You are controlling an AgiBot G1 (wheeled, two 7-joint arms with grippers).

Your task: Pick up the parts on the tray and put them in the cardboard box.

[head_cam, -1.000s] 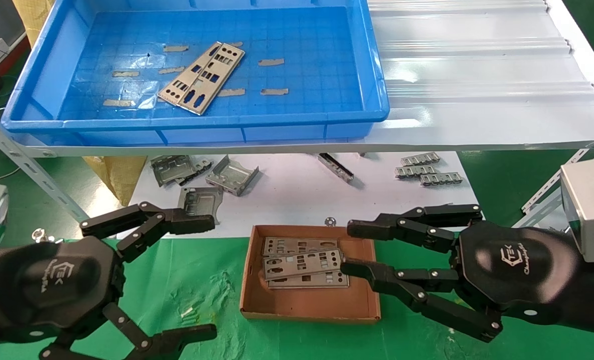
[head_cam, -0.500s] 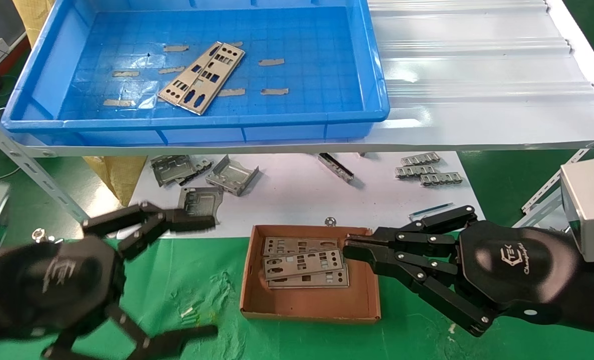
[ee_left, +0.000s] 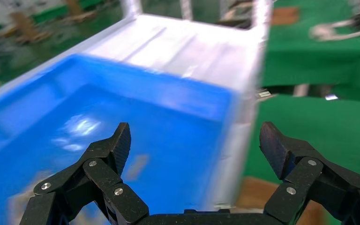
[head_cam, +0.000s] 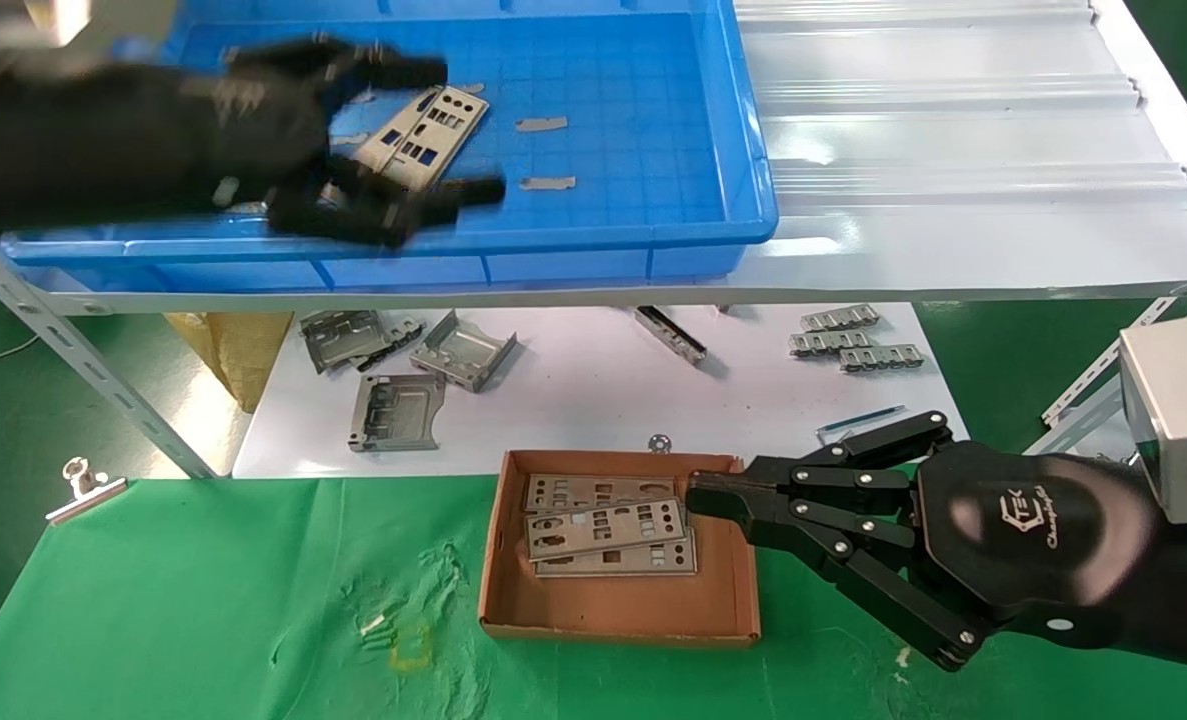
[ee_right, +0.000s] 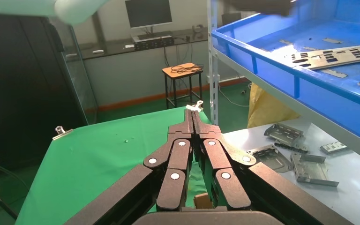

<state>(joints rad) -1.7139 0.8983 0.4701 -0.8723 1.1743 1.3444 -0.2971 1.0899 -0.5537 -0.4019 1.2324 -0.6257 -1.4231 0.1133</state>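
Two overlapping flat silvery parts lie slanted on the floor of the blue tray (head_cam: 553, 240). My left gripper (head_cam: 463, 130) is blurred and hangs open over the tray, one finger on each side of those parts; whether it touches the parts is unclear. In the left wrist view the left gripper (ee_left: 197, 143) holds nothing, with the tray (ee_left: 75, 103) below it. Up to three parts (head_cam: 608, 528) lie stacked in the cardboard box (head_cam: 618, 605). My right gripper (head_cam: 698, 497) is shut and empty at the box's right wall. The right wrist view shows my right gripper (ee_right: 193, 115), the tray (ee_right: 281, 70) and the parts (ee_right: 333, 55).
The tray sits on a white corrugated sheet (head_cam: 953, 150) on a raised shelf with a slanted metal strut (head_cam: 83, 360). Below lie bent grey brackets (head_cam: 398, 410), ridged strips (head_cam: 853, 345) and a small washer (head_cam: 661, 441). A binder clip (head_cam: 83, 485) sits at the green cloth's left edge.
My left arm has swung up from the table's front left to over the tray. My right gripper shut beside the box just now and has stayed there.
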